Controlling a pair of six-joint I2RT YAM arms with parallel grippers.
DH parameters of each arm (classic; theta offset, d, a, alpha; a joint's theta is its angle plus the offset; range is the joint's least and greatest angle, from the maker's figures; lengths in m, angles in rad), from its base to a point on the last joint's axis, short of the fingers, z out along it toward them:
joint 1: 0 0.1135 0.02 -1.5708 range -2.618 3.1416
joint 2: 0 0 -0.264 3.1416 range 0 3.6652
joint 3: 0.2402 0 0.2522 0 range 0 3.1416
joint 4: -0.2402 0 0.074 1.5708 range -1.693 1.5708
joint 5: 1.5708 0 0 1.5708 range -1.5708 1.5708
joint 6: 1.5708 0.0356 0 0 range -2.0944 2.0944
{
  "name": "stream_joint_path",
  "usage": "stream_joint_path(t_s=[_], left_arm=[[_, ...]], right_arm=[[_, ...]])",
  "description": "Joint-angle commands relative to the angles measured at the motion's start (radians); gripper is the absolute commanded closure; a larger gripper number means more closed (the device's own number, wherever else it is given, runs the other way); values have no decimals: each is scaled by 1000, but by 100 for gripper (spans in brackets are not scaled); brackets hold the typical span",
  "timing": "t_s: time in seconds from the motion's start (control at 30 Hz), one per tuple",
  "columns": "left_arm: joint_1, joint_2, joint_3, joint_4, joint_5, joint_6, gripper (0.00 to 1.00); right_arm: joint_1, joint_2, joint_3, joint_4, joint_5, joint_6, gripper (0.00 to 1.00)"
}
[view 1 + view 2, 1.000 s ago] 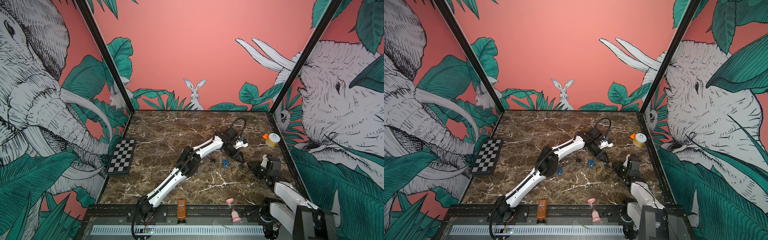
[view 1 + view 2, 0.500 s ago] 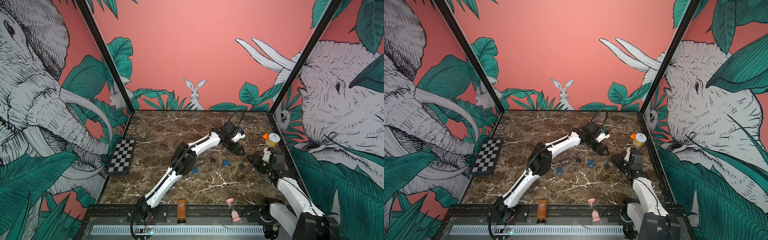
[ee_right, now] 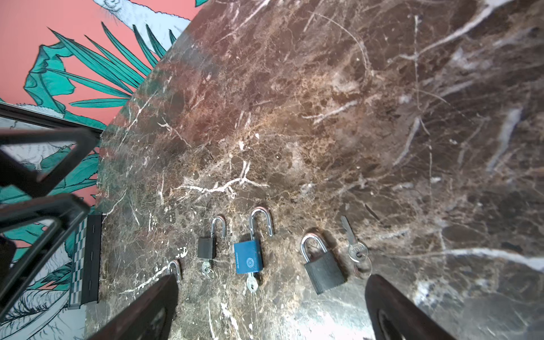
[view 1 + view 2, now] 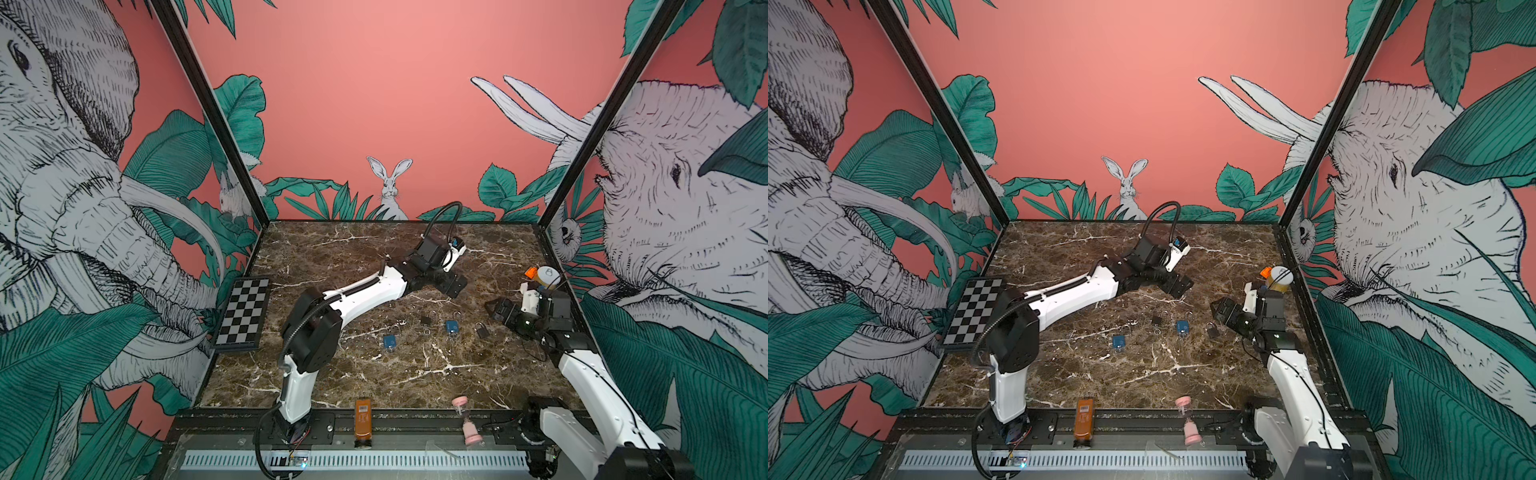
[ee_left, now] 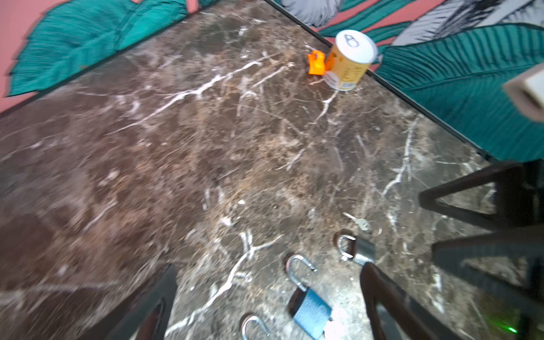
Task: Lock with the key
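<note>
Marble desk (image 4: pixel 332 257) stretches under the left gripper (image 4: pixel 454 286) and right gripper (image 4: pixel 493 309), both spread wide, holding nothing. Black padlock (image 3: pixel 323 270), shackle shut, lies near the right gripper, beside a blue padlock (image 3: pixel 248 256) with open shackle. Loose key (image 3: pixel 354 250) lies just beside the black padlock.

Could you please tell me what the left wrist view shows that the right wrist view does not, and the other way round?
Only the left wrist view: the yellow can with an orange piece beside it. Only the right wrist view: the chessboard and the small black padlock with its body showing, a key in it. Both: the blue padlock with its shackle open, the dark padlock with its shackle shut, the loose key beside it, and the marble table.
</note>
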Motion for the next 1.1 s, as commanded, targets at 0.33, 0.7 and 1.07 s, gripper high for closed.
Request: stream_joint_path(t_s=[0.33,0.7,1.07], left_arm=[[110,-320,-429,194,99,-186,3],[293,-431,-671,397,323,-380,3],[343,-415,-718,483,379,-424,3]], right_arm=[[92,3,59,-112,96,7,3],[369,37,160,-249,367,35,20],[600,250,320,-324,639,61,20]])
